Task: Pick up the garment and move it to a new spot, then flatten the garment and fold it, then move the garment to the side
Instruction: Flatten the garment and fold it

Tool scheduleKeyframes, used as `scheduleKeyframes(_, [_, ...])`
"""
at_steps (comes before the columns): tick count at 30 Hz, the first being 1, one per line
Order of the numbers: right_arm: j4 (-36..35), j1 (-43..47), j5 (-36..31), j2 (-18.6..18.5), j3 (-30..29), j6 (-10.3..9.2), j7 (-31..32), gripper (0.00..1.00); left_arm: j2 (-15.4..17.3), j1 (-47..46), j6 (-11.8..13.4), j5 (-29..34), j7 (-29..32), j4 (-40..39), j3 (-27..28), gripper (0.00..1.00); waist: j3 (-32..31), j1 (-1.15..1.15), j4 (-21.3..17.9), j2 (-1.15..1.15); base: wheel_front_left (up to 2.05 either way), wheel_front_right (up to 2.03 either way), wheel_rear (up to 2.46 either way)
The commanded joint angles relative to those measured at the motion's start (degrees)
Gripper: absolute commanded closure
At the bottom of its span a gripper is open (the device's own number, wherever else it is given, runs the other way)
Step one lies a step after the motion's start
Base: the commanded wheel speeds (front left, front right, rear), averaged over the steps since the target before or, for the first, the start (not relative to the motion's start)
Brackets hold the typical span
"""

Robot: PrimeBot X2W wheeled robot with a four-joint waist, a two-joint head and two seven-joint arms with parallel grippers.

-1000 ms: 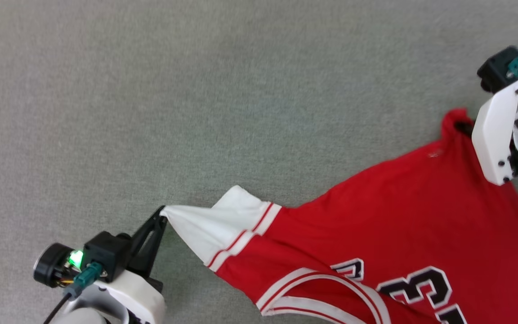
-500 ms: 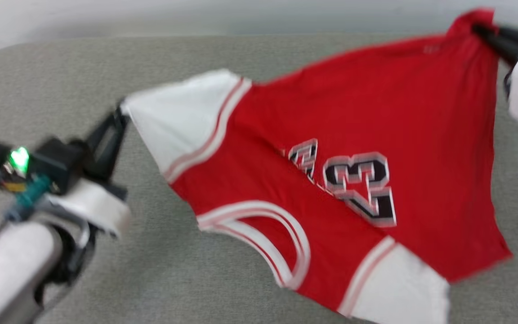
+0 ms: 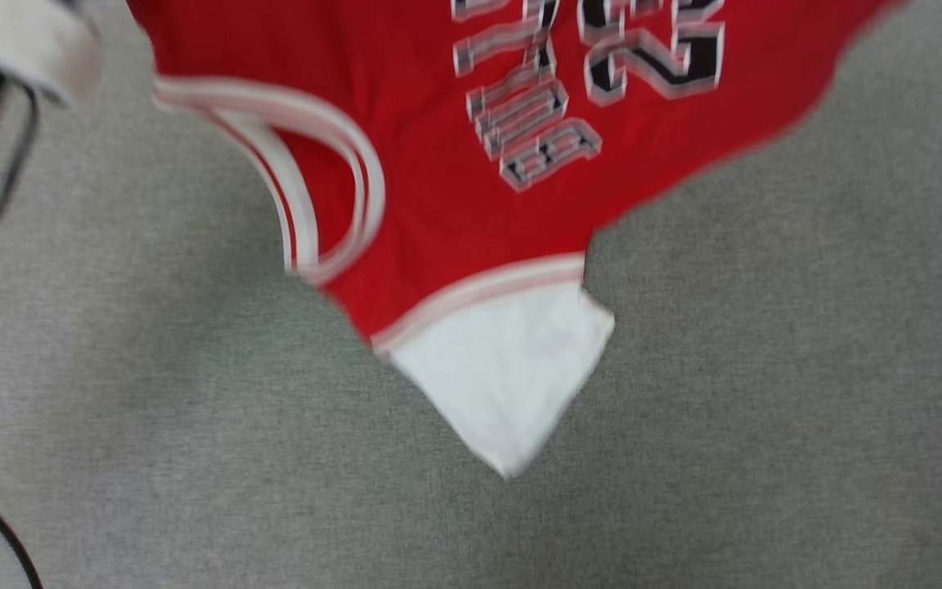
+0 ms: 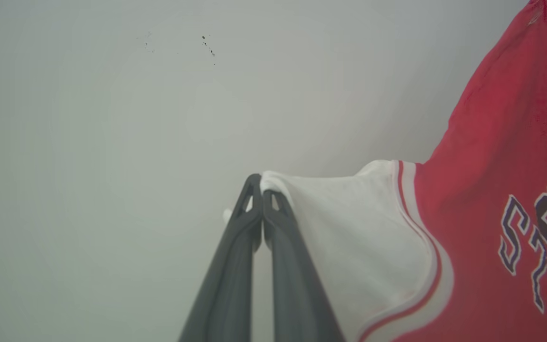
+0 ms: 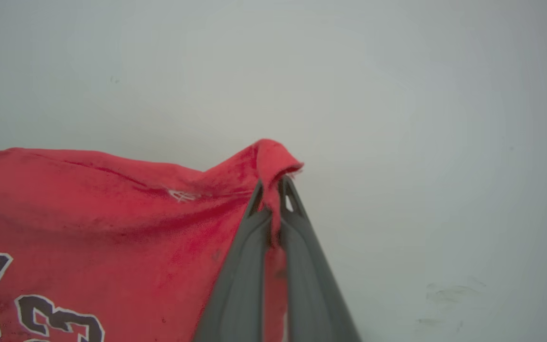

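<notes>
Red sports jersey w/ white short sleeves & black number (image 3: 455, 213) hangs in the air above the grey-green fabric surface (image 3: 806, 393), stretched between both claws. The left gripper (image 4: 260, 186) is clamped on the tip of one white sleeve (image 4: 349, 228). The right gripper (image 5: 272, 187) is pinched on a red corner. Looks light, thin & limp; it sags, and the free sleeve (image 3: 512, 376) dangles lowest. Prob. best held at corners or hem edges, pinched deep so it can't slip.
</notes>
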Motion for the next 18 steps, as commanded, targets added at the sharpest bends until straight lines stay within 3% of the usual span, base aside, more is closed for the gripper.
scheduleKeyframes(1, [0.74,-2.17,-1.26,0.96,-0.79,-0.04,-0.17,1.00,-0.24,-2.77,-0.82,0.96,0.56,0.97,0.25,1.00,2.22,0.00,-0.47,0.00,0.00,0.00,0.00])
scheduleKeyframes(9, [5.17,-15.99,-9.68,5.46,-3.72,-0.04,1.14,1.00,-5.58,-22.74,-7.21,3.76,2.75,10.96,0.87,1.00,8.59,0.00,-0.01,0.00,0.00,0.00,0.00])
scheduleKeyframes(18, [12.72,-30.27,-16.16,8.85,-4.76,-0.04,-0.93,1.00,-11.99,-41.52,-12.26,5.50,0.72,25.46,1.46,1.00,13.51,0.00,0.84,0.00,0.00,0.00,0.00])
